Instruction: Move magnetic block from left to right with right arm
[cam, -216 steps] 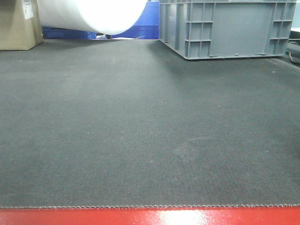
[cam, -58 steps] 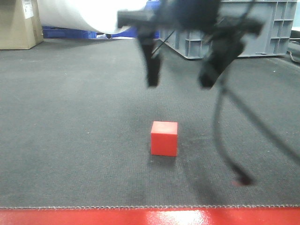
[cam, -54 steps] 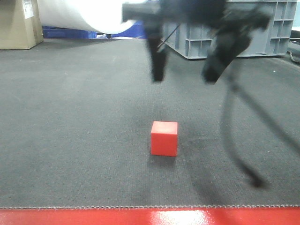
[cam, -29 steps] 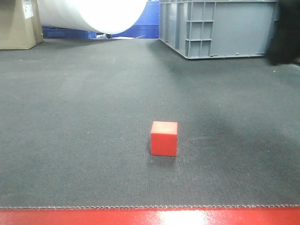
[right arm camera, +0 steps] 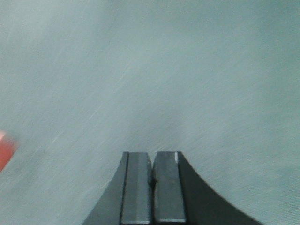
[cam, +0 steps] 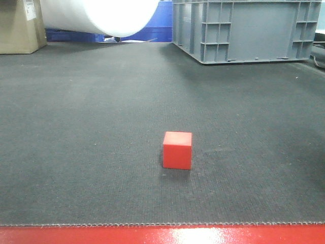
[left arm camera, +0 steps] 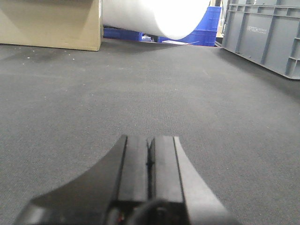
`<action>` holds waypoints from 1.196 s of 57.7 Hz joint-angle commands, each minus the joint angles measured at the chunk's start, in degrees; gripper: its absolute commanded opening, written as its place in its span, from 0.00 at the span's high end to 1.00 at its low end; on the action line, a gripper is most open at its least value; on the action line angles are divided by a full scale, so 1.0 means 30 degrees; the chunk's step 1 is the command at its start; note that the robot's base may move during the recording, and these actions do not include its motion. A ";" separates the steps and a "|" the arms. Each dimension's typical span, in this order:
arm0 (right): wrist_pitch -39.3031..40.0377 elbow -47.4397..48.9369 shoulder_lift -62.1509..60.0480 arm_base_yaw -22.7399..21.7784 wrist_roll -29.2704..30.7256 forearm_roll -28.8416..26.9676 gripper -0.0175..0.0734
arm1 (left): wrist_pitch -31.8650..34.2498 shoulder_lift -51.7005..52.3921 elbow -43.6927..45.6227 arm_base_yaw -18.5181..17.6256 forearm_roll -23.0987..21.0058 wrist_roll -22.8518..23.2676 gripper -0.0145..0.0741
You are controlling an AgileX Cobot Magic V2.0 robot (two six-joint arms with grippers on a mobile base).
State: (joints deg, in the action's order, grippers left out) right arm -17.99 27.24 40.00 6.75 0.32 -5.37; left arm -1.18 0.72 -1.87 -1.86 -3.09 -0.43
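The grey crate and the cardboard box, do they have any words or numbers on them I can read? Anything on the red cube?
Grey crate: small raised lettering on its side in the left wrist view, too small to read for sure.
Cardboard box: a white label with print, too small and blurred to read.
Red cube: no writing on the faces that show.

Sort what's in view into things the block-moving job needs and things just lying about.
Needed: red block; right gripper, shut with nothing in it; dark mat it sits on.

Lying about: grey crate; white roll; cardboard box; blue bins; left gripper, shut and idle.
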 commanded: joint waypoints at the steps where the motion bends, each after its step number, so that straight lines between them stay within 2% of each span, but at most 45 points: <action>1: 0.3419 -0.1092 -0.1765 -0.0275 0.0289 -0.0170 0.74 | 0.1592 0.0180 -0.0153 0.0000 -0.0050 0.0143 0.98; 12: 0.5577 -0.4287 -0.5719 -0.0275 0.0289 -0.0170 0.74 | 0.1592 0.0180 -0.0153 0.0000 -0.0050 0.0143 0.98; 24: 0.5679 -0.5494 -0.9025 -0.0275 0.0289 -0.0170 0.74 | 0.1592 0.0180 -0.0153 0.0000 -0.0050 0.0143 0.98; 49: 0.5673 -0.5542 -0.9369 -0.0275 0.0289 -0.0170 0.74 | 0.1592 0.0180 -0.0153 0.0000 -0.0050 0.0143 0.98; 56: 0.6487 -0.5821 -0.9369 -0.0275 0.0289 -0.0170 0.74 | 0.1592 0.0180 -0.0153 0.0000 -0.0050 0.0143 0.98; 69: 0.8101 -0.7321 -0.9598 -0.1704 0.0289 -0.0170 0.74 | 0.1592 0.0180 -0.0153 0.0000 -0.0050 0.0143 0.98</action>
State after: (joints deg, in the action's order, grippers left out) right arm -0.88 5.07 11.16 3.13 0.70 -5.72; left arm -1.18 0.72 -1.87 -1.86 -3.09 -0.43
